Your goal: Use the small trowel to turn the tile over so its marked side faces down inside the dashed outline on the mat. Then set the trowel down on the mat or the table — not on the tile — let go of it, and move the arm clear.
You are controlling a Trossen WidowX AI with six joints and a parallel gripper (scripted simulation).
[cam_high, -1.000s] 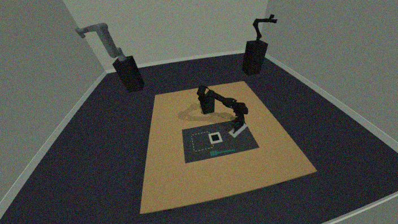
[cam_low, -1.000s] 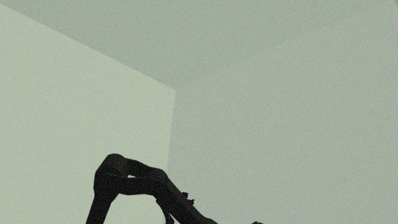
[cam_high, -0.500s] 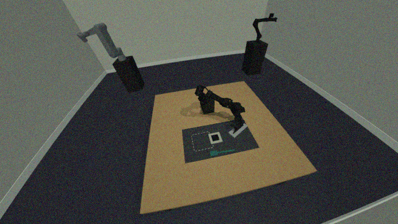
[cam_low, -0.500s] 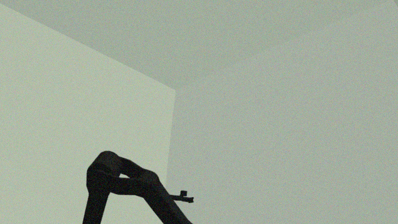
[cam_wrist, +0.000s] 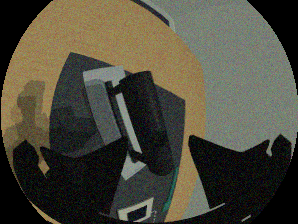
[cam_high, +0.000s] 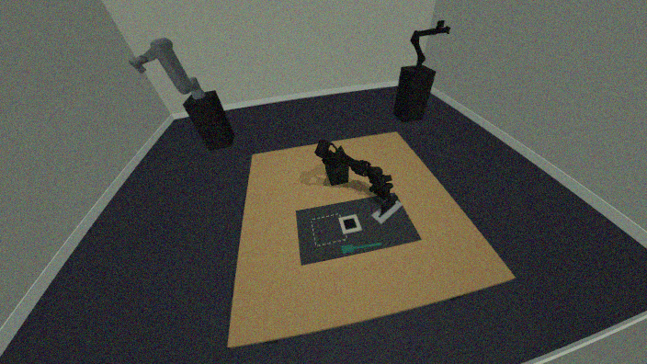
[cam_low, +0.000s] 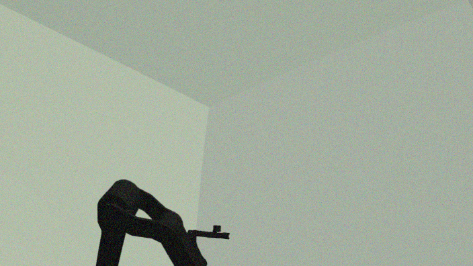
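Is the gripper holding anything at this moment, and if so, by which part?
Nothing is held. The gripper is open, low over the pale angled bar on the mat, with nothing between its fingers.

top: high, far, looking down on the orange table (cam_high: 285, 294)
exterior: low, aimed upward at the black arm (cam_low: 134, 215)
wrist: close, facing down; shares the table with top
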